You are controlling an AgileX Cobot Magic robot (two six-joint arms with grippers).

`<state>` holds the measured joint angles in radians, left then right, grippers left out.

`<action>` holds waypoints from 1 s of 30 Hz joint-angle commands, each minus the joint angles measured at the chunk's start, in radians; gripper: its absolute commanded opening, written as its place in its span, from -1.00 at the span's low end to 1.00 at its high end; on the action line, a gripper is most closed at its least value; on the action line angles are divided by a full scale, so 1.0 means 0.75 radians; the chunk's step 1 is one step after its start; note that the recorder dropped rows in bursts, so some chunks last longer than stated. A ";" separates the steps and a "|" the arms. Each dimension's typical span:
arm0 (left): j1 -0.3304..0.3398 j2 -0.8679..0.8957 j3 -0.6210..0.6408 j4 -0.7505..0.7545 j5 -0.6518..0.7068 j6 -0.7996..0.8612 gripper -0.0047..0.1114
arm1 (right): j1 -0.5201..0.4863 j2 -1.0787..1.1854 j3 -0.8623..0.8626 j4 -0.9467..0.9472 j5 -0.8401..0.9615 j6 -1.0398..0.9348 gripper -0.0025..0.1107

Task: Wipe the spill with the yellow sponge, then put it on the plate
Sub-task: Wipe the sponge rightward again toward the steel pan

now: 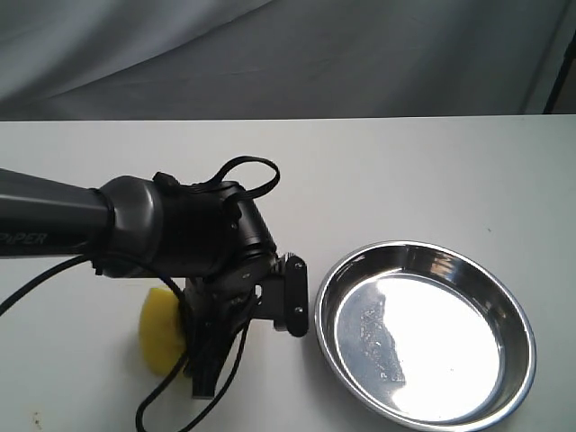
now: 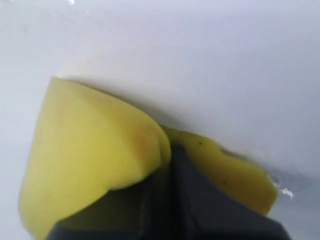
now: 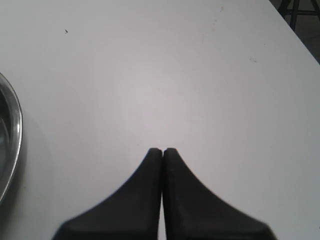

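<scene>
- Left gripper [image 2: 167, 155] is pinching the yellow sponge [image 2: 95, 150], folding it against the desk [image 1: 405, 171] near its front edge, seemingly for wiping.
- Right gripper [image 3: 162, 152] is hanging closed, empty, beside the plate [image 1: 423, 245].

One word can be read: "PIPER", in pale grey capitals on the dark grey link of the left arm [image 1: 54, 214]. The link comes in over the left edge of the surface [image 1: 405, 171]. The lettering runs along the link's lower side, and its first letter is partly cut off by the picture's border.
</scene>
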<state>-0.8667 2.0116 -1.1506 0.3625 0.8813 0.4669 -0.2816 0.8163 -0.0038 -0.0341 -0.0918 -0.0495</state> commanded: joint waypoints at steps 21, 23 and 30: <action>-0.002 0.020 -0.009 0.080 0.066 0.006 -0.92 | -0.010 0.003 0.005 0.000 -0.021 0.006 -0.96; 0.023 0.020 -0.009 0.084 0.071 0.006 -0.92 | -0.010 0.003 0.005 0.000 -0.021 0.006 -0.96; 0.190 0.020 -0.009 0.084 0.071 -0.022 -0.92 | -0.010 0.003 0.005 0.000 -0.021 0.006 -0.96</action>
<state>-0.7798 2.0118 -1.1589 0.4253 0.8970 0.4736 -0.2816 0.8163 -0.0038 -0.0341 -0.0918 -0.0495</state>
